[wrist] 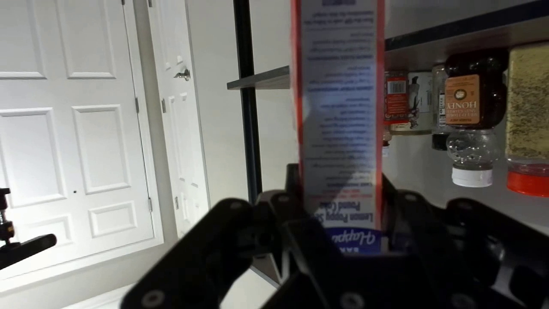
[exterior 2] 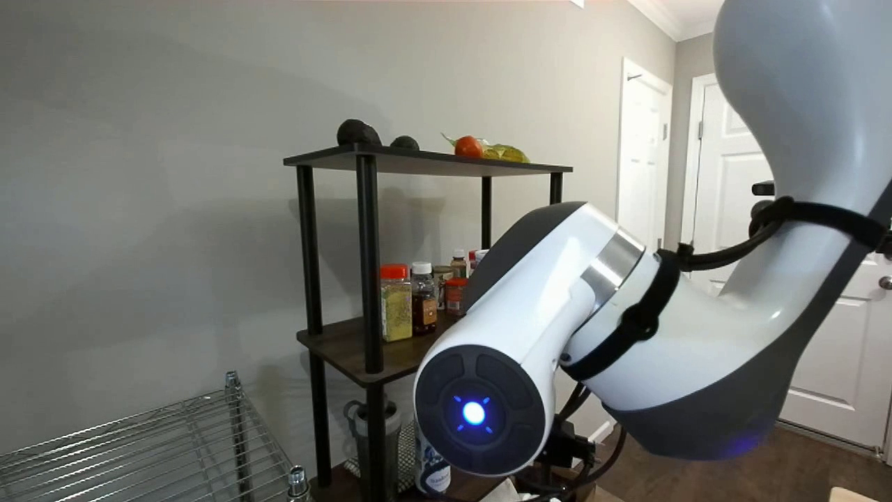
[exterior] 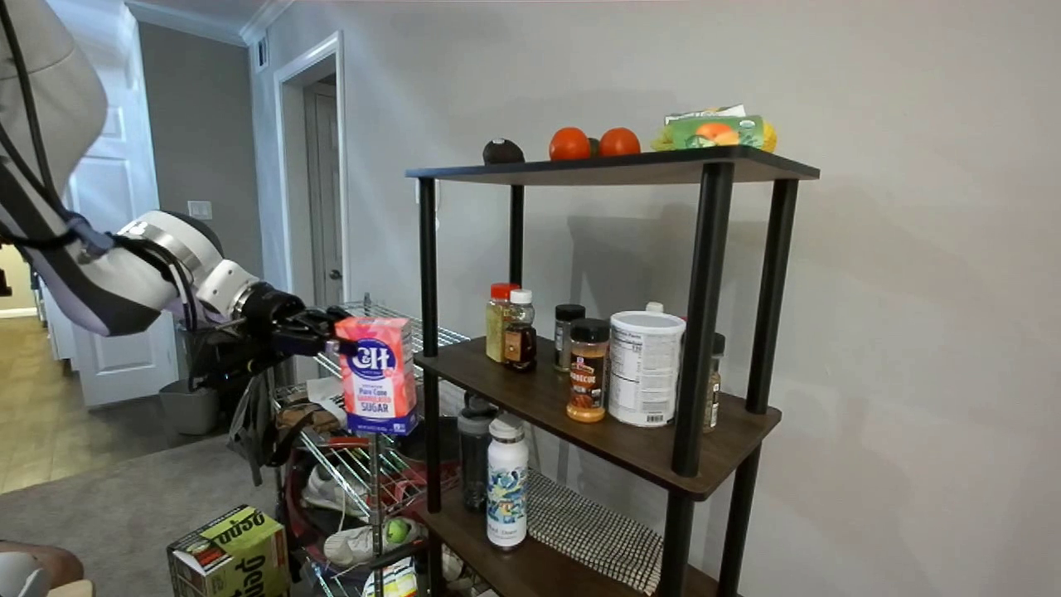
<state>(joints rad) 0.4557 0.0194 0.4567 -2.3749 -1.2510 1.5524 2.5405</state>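
Against a plain grey wall [exterior: 920,315], with a doorway [exterior: 323,191] toward ten o'clock in an exterior view. Pinching a box of sugar [exterior: 378,398] with the tool [wrist: 341,184], near the upper end and across the narrow thickness, broad face to broad face. Held in the air at the very tip, hanging mostly toward five o'clock from the grip in an exterior view, with the long axis close to upright, twelve to six. Near a dark shelf unit [exterior: 700,323] at three o'clock, not seen touching; seemingly reaching below the edge of the middle shelf [exterior: 543,390], though hard to judge for depth. In the wrist view, upside down yet likewise running twelve to six, with a honey bottle [wrist: 463,98] and a red-capped jar [wrist: 528,116] at about three o'clock. Hidden in an exterior view behind the only arm [exterior 2: 697,348] in sight, so without any nearer hand to compare.
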